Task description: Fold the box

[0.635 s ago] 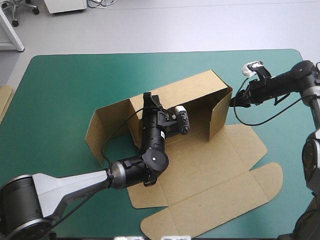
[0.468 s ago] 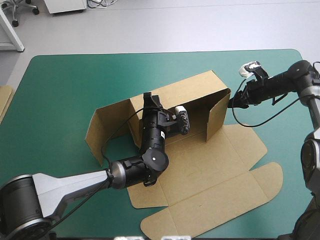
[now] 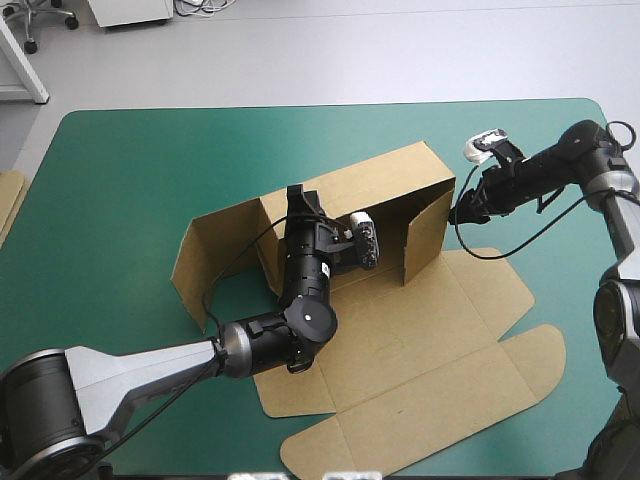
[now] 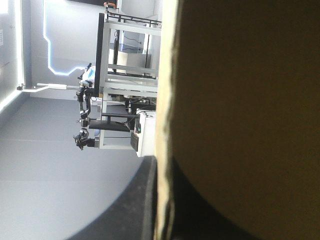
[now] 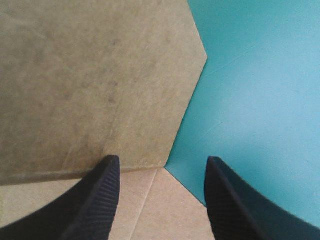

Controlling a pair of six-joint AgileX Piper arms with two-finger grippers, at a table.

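Two fingers of my right pincer (image 5: 162,160) stand apart, empty, at the right end flap of the box (image 3: 400,330); my left pincer (image 3: 298,196) pinches the raised far wall mid-table, its tips mostly hidden by board

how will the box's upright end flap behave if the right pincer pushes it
Probably swings: the end flap is thin board hinged on a crease. Likely light and stiff, since the box has flat raised walls. The open right pincer may slip off its edge.
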